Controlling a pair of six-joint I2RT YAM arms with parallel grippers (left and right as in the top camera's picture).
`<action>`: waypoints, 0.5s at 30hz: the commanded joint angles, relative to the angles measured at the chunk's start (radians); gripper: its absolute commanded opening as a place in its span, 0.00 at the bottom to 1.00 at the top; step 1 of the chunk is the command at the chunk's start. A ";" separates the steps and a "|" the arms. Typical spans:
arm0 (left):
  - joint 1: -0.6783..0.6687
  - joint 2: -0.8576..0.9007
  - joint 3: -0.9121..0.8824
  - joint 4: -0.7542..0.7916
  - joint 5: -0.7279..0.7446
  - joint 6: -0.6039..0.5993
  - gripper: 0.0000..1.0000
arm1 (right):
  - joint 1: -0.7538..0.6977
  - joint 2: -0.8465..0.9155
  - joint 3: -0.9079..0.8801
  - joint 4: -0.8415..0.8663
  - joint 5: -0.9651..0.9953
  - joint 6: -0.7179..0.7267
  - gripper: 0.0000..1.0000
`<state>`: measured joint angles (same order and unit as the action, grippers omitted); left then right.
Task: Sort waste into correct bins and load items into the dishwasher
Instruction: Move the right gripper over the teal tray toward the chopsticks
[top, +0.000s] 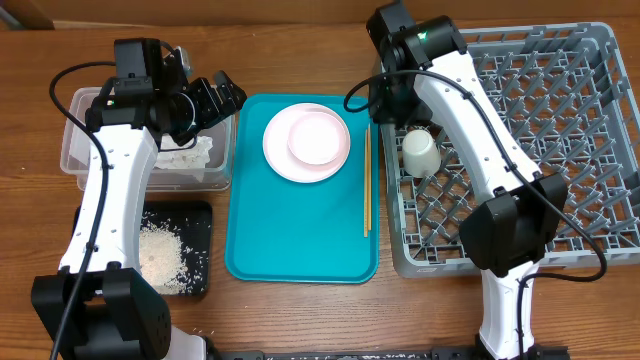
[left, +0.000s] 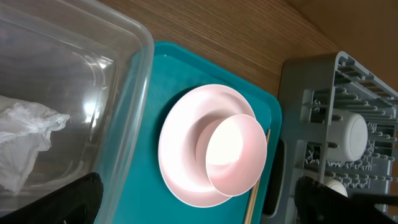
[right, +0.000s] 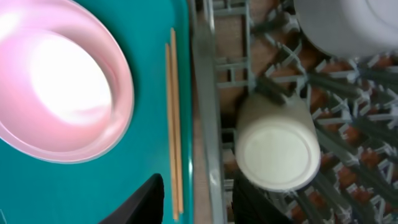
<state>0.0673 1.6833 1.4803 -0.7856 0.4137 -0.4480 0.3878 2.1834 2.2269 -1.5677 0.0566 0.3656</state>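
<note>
Right wrist view: the chopsticks (right: 173, 124) lie just left of the right gripper (right: 198, 186), beside the dish rack (right: 205, 93) wall.

The right gripper's jaws stand partly open and hold nothing; the white cup (right: 277, 149) stands upside down among the pegs just to their right. The chopsticks lie side by side on the teal tray (top: 300, 240), long axis parallel to the rack wall and close against it, so there is little room on that side. The pink bowl (top: 318, 135) sits on the pink plate (top: 278, 150) nearby. The left gripper (top: 222, 95), wide open and empty, hangs over the clear tub (top: 75, 150), farther off.
</note>
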 joint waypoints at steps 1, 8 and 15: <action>-0.002 -0.008 0.026 0.000 -0.006 0.007 1.00 | 0.002 -0.010 0.013 -0.045 0.010 0.002 0.38; -0.002 -0.008 0.026 0.000 -0.006 0.007 1.00 | 0.002 -0.010 0.003 -0.126 0.009 0.002 0.28; -0.002 -0.008 0.026 0.000 -0.006 0.007 1.00 | 0.004 -0.010 -0.043 -0.126 0.004 0.002 0.18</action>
<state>0.0673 1.6833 1.4803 -0.7856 0.4137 -0.4480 0.3878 2.1834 2.2036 -1.6951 0.0566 0.3630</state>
